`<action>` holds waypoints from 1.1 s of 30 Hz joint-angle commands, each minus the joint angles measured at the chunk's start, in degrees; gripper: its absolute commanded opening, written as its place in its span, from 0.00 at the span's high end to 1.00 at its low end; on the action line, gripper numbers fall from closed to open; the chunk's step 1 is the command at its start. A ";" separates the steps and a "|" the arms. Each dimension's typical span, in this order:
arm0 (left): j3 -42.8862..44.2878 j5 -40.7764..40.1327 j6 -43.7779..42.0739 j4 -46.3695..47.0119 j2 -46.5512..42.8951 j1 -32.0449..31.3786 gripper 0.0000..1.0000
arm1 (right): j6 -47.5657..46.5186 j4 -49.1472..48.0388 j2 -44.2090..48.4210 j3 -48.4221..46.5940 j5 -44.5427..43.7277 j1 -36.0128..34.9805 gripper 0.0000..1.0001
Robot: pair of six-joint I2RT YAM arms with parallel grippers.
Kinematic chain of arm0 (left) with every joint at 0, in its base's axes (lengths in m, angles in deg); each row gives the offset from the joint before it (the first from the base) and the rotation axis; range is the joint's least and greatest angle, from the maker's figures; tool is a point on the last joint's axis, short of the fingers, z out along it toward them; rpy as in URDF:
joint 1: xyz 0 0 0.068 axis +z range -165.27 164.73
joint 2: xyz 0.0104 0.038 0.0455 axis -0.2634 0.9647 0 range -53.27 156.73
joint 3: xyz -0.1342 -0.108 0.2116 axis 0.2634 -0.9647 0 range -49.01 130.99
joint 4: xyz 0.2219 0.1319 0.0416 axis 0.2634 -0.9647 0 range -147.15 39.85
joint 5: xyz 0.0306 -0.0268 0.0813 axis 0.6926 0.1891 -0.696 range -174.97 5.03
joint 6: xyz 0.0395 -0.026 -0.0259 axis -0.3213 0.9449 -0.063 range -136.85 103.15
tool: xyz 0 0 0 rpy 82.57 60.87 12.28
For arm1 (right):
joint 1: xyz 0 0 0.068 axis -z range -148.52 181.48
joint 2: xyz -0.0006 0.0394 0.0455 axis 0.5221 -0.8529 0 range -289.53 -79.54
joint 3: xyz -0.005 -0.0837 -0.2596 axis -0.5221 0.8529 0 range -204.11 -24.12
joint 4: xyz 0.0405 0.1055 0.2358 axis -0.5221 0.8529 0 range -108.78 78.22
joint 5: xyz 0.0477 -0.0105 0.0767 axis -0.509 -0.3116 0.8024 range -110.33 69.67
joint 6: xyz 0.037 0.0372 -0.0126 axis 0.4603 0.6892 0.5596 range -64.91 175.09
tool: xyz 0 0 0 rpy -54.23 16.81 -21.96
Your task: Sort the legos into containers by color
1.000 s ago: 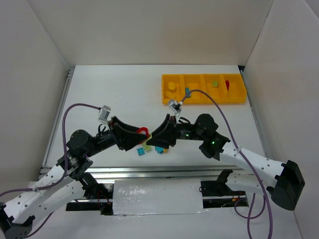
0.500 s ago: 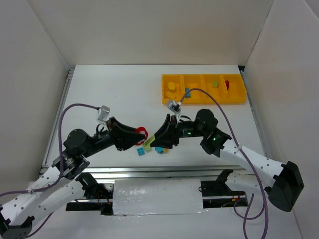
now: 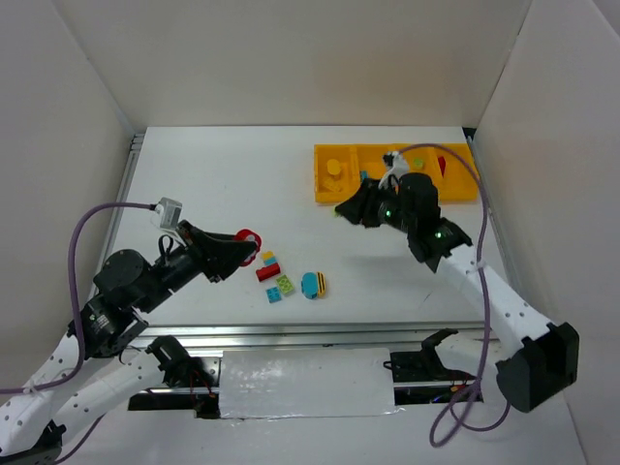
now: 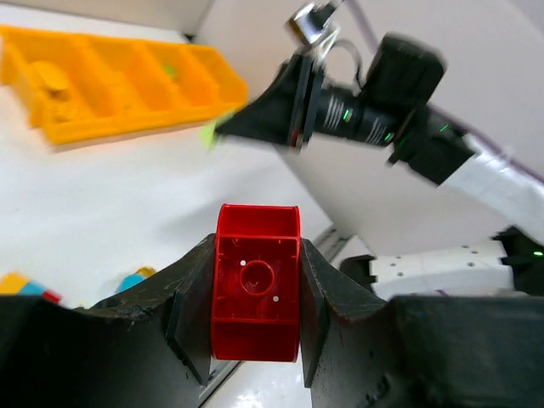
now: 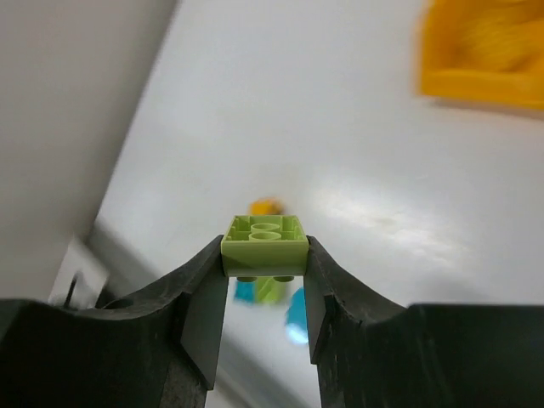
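The left fingers (image 4: 189, 319) pinch a red brick (image 4: 256, 293) by its two sides and hold it above the desk (image 3: 213, 174), over its near left part. The right fingers (image 5: 202, 314) pinch a light green brick (image 5: 264, 246) (its hollow underside is visible on top) and hang just before the near edge of the yellow tray (image 3: 322, 194), which stands at the far right of the desk. A few loose bricks (image 3: 285, 284) lie close to the near edge of the desk, about the middle. A yellow piece (image 3: 334, 168) lies in the leftmost compartment of the tray.
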 commanded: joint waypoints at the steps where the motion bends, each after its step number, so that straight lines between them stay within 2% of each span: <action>1: 3.40 -8.29 -2.71 -8.12 0.50 0.05 1.00 | 4.75 15.28 -7.87 -10.10 -26.79 6.49 1.00; 2: 4.36 -9.95 -3.15 -12.30 0.32 0.05 1.00 | 5.97 16.95 -10.85 -12.99 -30.73 7.81 1.00; 4: 4.81 -10.85 -3.59 -14.44 -0.29 -0.04 1.00 | 6.77 17.50 -13.33 -15.47 -34.36 11.67 1.00; 8: 5.60 -12.78 -5.96 -19.36 -1.35 -0.04 1.00 | 9.49 19.95 -22.53 -25.20 -49.90 17.48 1.00; 10: 5.69 -12.70 -6.84 -21.21 -1.52 0.05 1.00 | 10.02 20.57 -26.67 -29.08 -51.07 21.17 1.00; 15: 3.50 -10.42 -8.78 -20.69 -2.58 0.05 1.00 | 9.94 23.90 -43.55 -44.46 -51.96 24.78 1.00; 19: 2.26 -8.92 -9.74 -19.55 -2.58 0.05 1.00 | 8.09 29.44 -55.59 -61.83 -50.55 26.11 1.00; 22: 1.65 -8.04 -10.10 -19.02 -2.05 0.05 1.00 | 7.65 31.82 -60.62 -67.06 -47.84 27.76 0.94; 23: 1.56 -7.86 -9.92 -18.85 -1.70 0.05 1.00 | 7.22 30.34 -60.88 -66.55 -47.04 27.69 0.91; 25: 1.30 -7.08 -9.83 -18.41 -1.35 0.14 1.00 | 6.95 27.36 -60.62 -64.19 -45.29 27.77 0.76; 26: 1.21 -6.90 -9.75 -18.14 -1.26 0.05 1.00 | 6.95 26.99 -60.71 -63.74 -44.84 27.78 0.58; 30: -0.11 -6.72 -9.13 -16.65 -1.61 0.14 1.00 | 6.25 27.25 -62.73 -65.05 -41.85 27.78 0.41; 31: -0.37 -6.72 -8.70 -16.21 -1.70 0.14 1.00 | 5.90 27.16 -62.73 -64.88 -40.97 27.78 0.35; 32: -0.64 -6.63 -8.43 -15.34 -1.61 0.14 1.00 | 5.89 27.16 -62.65 -64.79 -40.79 27.78 0.25; 33: -0.99 -6.63 -8.25 -14.89 -1.44 0.14 1.00 | 5.98 27.16 -62.47 -64.79 -40.88 27.69 0.20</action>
